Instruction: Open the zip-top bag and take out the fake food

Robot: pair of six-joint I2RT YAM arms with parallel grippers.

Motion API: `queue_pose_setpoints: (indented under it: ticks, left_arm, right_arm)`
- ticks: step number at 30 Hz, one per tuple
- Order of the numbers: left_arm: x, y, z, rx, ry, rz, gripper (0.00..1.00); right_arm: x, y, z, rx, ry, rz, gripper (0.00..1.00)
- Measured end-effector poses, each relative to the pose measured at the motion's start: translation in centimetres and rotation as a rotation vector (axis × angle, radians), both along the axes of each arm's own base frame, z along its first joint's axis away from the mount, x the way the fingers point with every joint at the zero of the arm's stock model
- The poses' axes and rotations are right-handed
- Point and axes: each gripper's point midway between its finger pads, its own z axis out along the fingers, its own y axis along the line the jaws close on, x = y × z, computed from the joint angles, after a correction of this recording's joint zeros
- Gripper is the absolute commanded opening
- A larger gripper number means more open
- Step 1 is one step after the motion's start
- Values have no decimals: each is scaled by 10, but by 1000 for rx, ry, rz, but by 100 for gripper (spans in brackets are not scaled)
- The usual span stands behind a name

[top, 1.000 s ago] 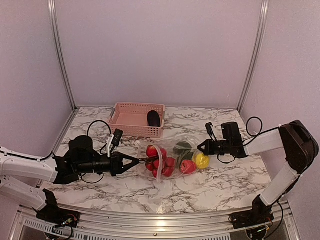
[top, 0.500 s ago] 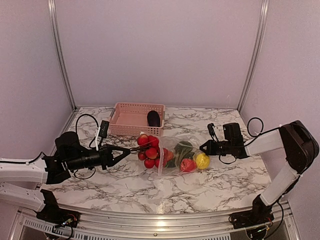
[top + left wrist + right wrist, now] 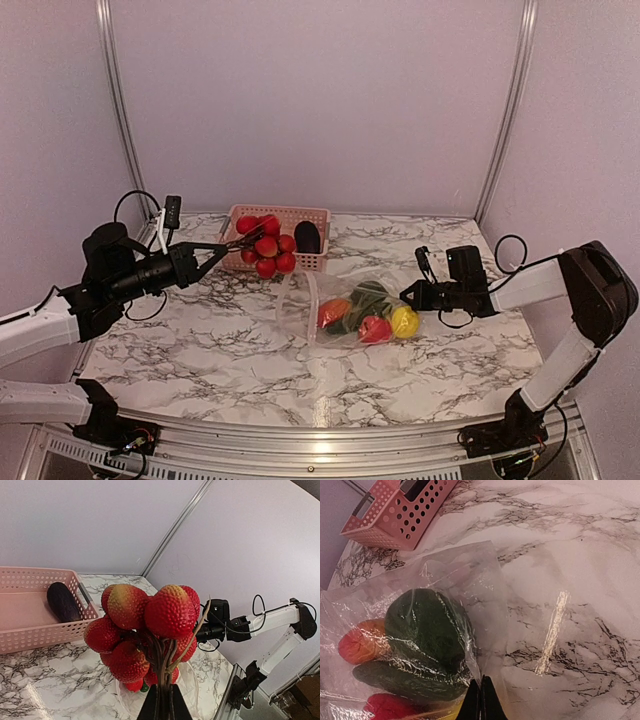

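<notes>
Top view: my left end effector (image 3: pixel 233 243) is clamped on the stem of the red cluster (image 3: pixel 265 245). It's held up off the counter (image 3: pixel 200 350), by the near-left corner of the pink basket (image 3: pixel 312 213). An eggplant (image 3: pixel 308 237) lies in the basket's right end. The basket sits just far and right of the cluster, so I reckon a short carry that way is what's next, and the left arm is much the nearer. The zip-top bag (image 3: pixel 297 305) lies mid-counter, long axis left-right, mouth gaping left. Inside are a carrot (image 3: pixel 333 310), green pieces (image 3: pixel 367 295), a red piece (image 3: pixel 375 328) and a lemon (image 3: pixel 404 321). My right end effector (image 3: pixel 408 294) pinches the bag's right end.

Left wrist: jaws closed w/ almost no gap on thin brown stems. The cluster's balls are bumpy, glossy hard plastic, red w/ yellowish patches, and they fan out top-heavy above the grip. The basket wall is perforated and rigid, lower than the cluster's lower balls.

Right wrist: jaws fully closed on a fold of clear, crinkly film. The green pieces, carrot and red piece show through it, packed on the left. The counter is smooth marble-patterned, w/ glare.
</notes>
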Motion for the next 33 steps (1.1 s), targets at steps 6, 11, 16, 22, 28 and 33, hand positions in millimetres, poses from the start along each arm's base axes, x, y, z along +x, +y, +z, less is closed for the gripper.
queue_pose_setpoints:
  ticks: [6, 11, 16, 22, 28, 33]
  left_arm:
    - [61, 14, 21, 6, 16, 100, 0]
    - [115, 20, 27, 10, 46, 156, 0]
    - [174, 13, -3, 41, 127, 175, 0]
    - [208, -3, -41, 76, 207, 150, 0]
    - [243, -20, -66, 86, 243, 124, 0]
    - [272, -27, -93, 101, 285, 123, 0]
  right_arm:
    - [0, 0, 0, -2, -2, 2, 0]
    - [0, 0, -1, -3, -1, 3, 0]
    - [0, 0, -1, -6, -3, 8, 0]
    - [-1, 1, -3, -4, 2, 17, 0]
    - [-1, 3, -5, -1, 9, 23, 0]
    - [-1, 3, -6, 1, 12, 26, 0]
